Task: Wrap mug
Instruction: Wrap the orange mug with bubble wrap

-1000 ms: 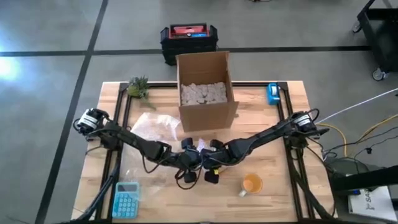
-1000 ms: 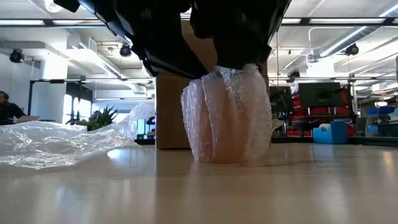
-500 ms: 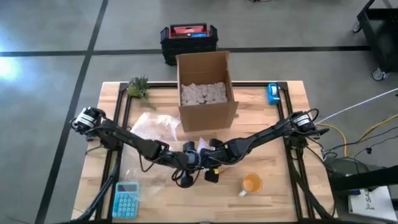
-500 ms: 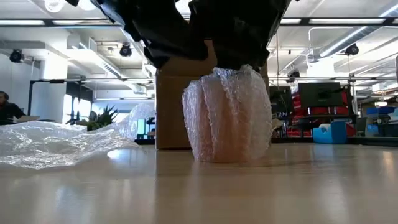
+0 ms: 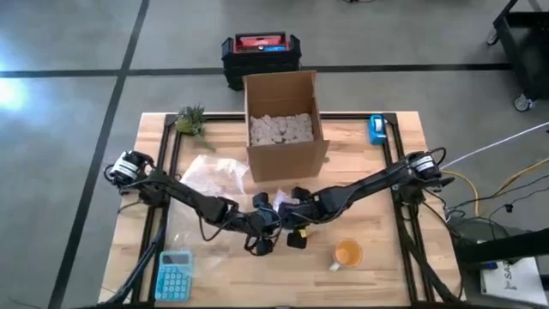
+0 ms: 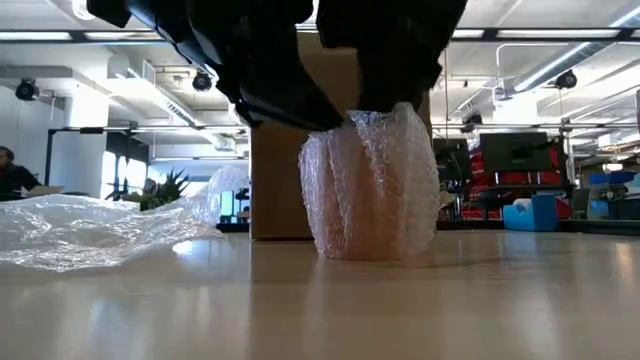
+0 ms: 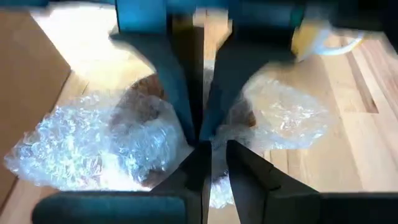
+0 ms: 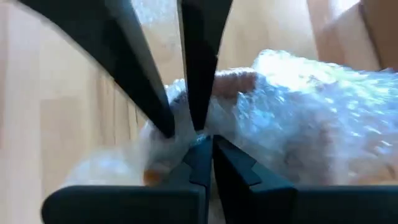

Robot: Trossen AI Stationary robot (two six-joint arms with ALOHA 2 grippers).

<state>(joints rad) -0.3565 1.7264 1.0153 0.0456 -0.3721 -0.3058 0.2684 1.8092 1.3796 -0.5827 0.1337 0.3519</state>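
Note:
The mug (image 6: 370, 185) stands upright on the table, its base on the wood, covered all round in bubble wrap (image 7: 99, 143); brownish mug shows through the wrap. Both grippers meet over its top. My left gripper (image 7: 219, 163) comes from the table's left and my right gripper (image 8: 211, 155) from the right, each shut on wrap at the mug's top. In the high view the two grippers (image 5: 276, 232) hide the mug. A second, loose sheet of bubble wrap (image 5: 214, 176) lies on the table to the left. My left gripper pinches a bunch of bubble wrap (image 7: 219, 186) at the top of the mug between its two fingers, coming slanting down from the table's left. The mug stays standing on the table. How many layers it has, I cannot tell. My right gripper pinches bunched bubble wrap (image 8: 180, 140) at the mug's top between its two fingers, slanting down from the table's right, facing the left fingers. The wrap is crumpled there, and the mug rests on the table.
An open cardboard box (image 5: 283, 124) of packing peanuts stands just behind the mug. An orange mug (image 5: 347, 254) sits near the front right, a blue calculator (image 5: 176, 275) at the front left, a blue tape dispenser (image 5: 376, 129) at the far right, a small plant (image 5: 190, 120) at the far left.
My left gripper has risen a little and then come back down onto the left side of the mug's top. The wrap's upper left has been drawn inward, so the bundle looks slightly narrower. The mug has stayed standing in place.

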